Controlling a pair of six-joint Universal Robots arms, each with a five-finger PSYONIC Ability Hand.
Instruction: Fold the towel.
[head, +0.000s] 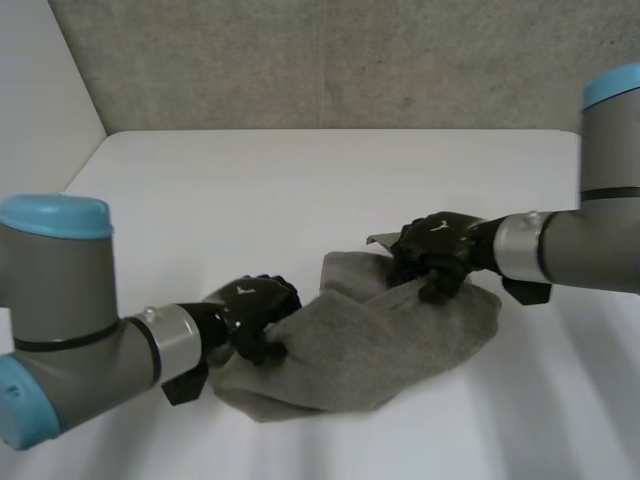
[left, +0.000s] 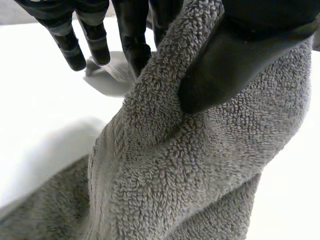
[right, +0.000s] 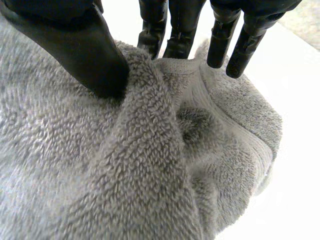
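A grey terry towel (head: 380, 335) lies bunched on the white table (head: 300, 190), in front of the middle. My left hand (head: 255, 310) is at the towel's near left edge, and its thumb (left: 235, 60) pinches a raised ridge of towel (left: 190, 165) against the fingers (left: 135, 45). My right hand (head: 440, 250) is on the far right edge, where its thumb (right: 85, 50) and fingers (right: 175, 30) squeeze a fold of the towel (right: 125, 165) between them. Both arms reach in from the sides.
A grey wall (head: 330, 60) closes the far side of the table. The table's left edge (head: 85, 160) runs along a pale side wall. Bare table lies behind the towel and to its right.
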